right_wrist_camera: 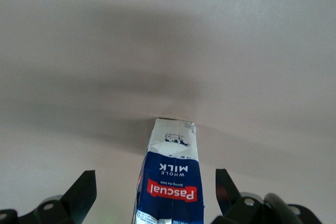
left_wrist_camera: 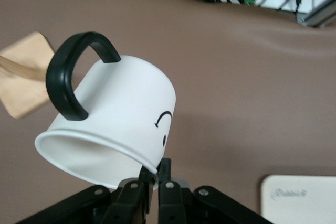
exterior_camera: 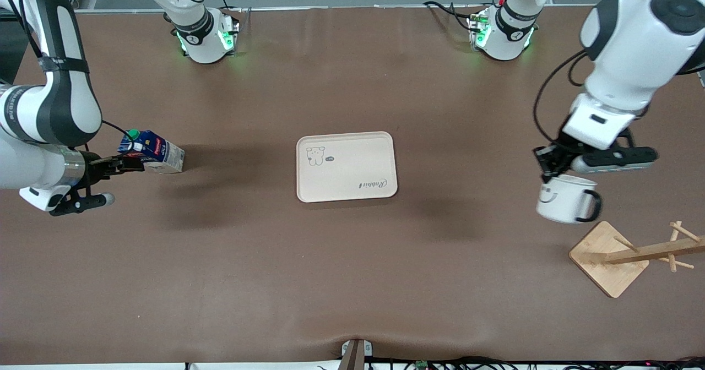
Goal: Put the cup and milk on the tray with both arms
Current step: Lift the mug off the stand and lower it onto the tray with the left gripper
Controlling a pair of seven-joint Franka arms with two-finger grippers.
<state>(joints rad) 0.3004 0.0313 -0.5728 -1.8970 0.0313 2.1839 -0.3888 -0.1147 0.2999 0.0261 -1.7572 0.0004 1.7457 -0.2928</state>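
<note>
While the left gripper (exterior_camera: pixel 551 167) clamps the rim of the cup (exterior_camera: pixel 567 199), lifted above the table beside the wooden rack (exterior_camera: pixel 611 257), the right gripper (exterior_camera: pixel 125 163) stands wide apart around the milk (exterior_camera: pixel 154 151). It should close squarely before lifting; open tabletop separates both from the tray (exterior_camera: pixel 346 166).

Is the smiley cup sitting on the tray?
No, the cup hangs in the left claw, up in the air near the wooden rack, away from the tray.

White smiley cup (exterior_camera: pixel 564 199) with black handle hangs tilted, held by its rim, above the desk's left-arm end. Dark blue, green-capped milk (exterior_camera: pixel 151 151) stands at the right-arm end. Cream tray (exterior_camera: pixel 346 166) lies flat between them, empty.
</note>
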